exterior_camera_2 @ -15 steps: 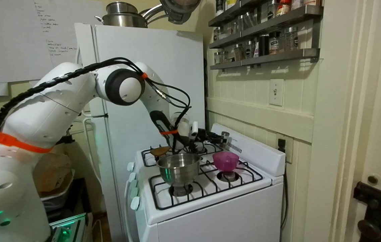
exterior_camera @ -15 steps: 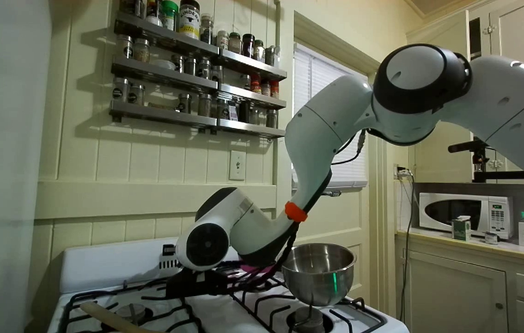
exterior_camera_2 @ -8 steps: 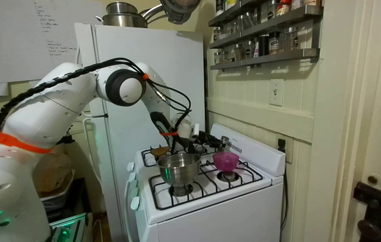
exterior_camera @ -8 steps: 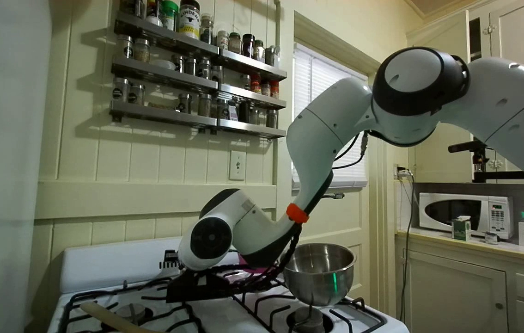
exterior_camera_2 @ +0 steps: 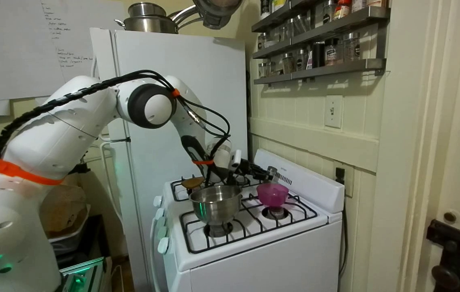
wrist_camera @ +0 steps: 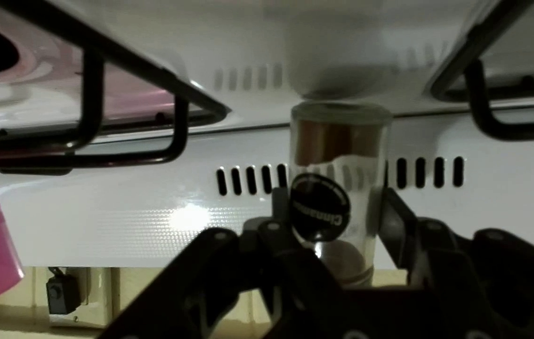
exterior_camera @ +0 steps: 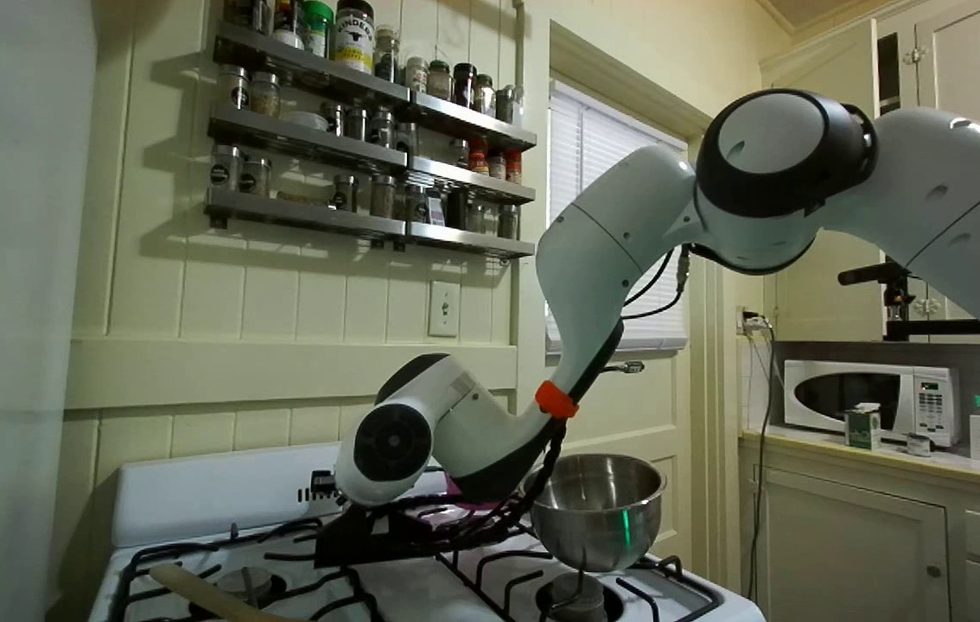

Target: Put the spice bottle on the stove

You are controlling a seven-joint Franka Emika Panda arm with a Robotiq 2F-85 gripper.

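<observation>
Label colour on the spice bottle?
Black, with pale lettering; the round label on the spice bottle shows best in the wrist view.

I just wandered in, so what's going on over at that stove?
A robot arm has a cinnamon bottle in its gripper, roughly upright, near the back panel of the stove. The bottle's base is right down by the stove's surface, between the burner grates; I can't tell whether it is touching. A metal bowl and a pink bowl also sit on the stove.
</observation>
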